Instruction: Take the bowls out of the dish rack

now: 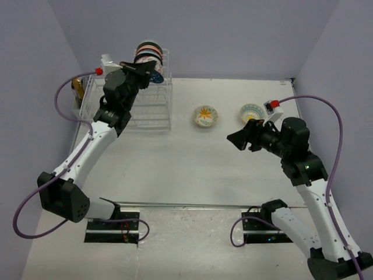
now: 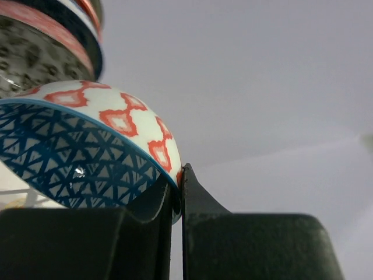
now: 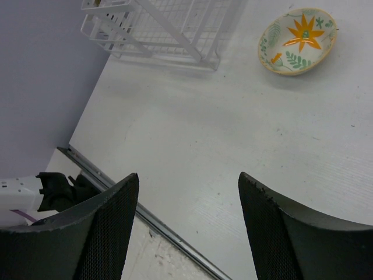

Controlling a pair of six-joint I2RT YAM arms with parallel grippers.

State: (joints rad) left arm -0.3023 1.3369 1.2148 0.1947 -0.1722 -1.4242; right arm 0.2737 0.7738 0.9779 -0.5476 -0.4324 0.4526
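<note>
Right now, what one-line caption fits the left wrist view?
Left tool shut on the rim of a blue-lattice and red-diamond ceramic bowl, with other striped bowls close behind.

One lattice bowl (image 2: pixel 87 151) had blue crossed triangles inside, a thin blue rim, and red diamond shapes on white outside. The stacked bowls (image 2: pixel 46 35) wore red, white and navy bands over a grey speckled print. The dish rack (image 3: pixel 157 29) was white wire. On the white bench (image 3: pixel 233 134), a cream bowl (image 3: pixel 298 39) carried an orange flower with green leaves.
</note>
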